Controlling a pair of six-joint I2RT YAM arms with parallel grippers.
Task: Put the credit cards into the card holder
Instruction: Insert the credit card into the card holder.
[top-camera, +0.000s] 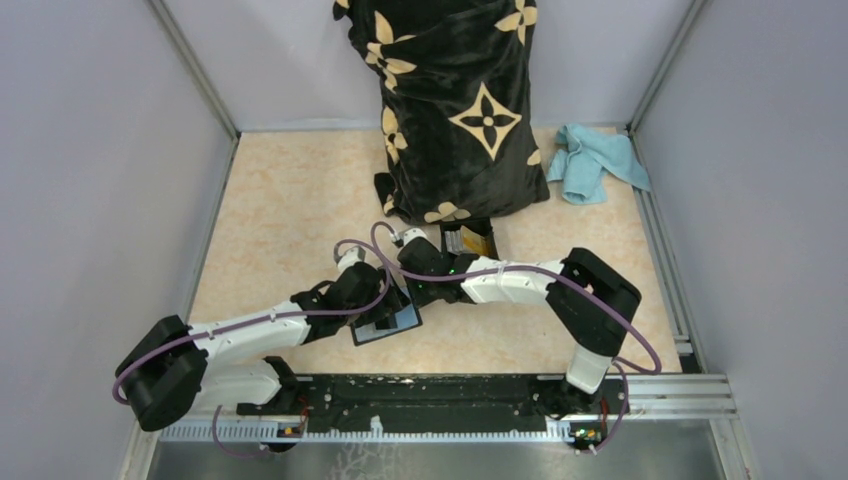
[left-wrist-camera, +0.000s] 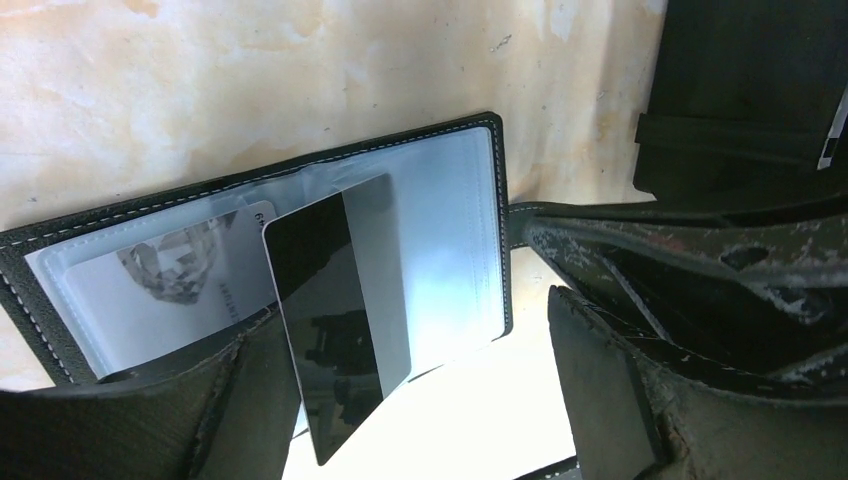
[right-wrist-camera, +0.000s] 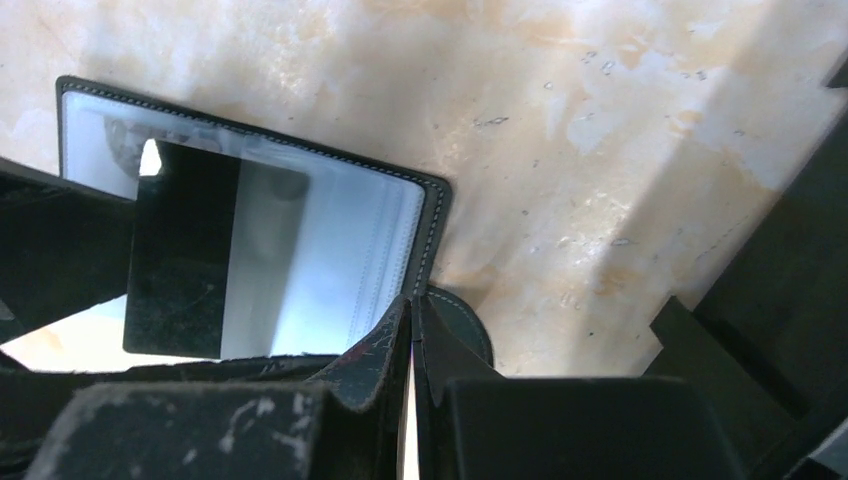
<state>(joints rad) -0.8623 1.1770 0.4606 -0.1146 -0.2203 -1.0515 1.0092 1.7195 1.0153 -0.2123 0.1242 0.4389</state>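
The left arm (top-camera: 260, 335) reaches in from the left, its jaws spread wide and gripping nothing. The striped card (left-wrist-camera: 340, 320) is at the right pocket of the open holder (left-wrist-camera: 455, 240) on the table (left-wrist-camera: 300, 80). 1 other card (left-wrist-camera: 170, 270) sits in the left pocket. I cannot tell whether the striped card's top edge is inside a sleeve; its lower end overhangs the holder's near edge.

Further right, the right jaws are clenched tight at the strap tab (right-wrist-camera: 462, 325) — pinching it or only pressing it, I cannot tell.

The step looks like seating this card. Square it to the pocket mouth first, then push it flat sideways, long edge first — a skewed shove would likely jam a corner or skid the holder.
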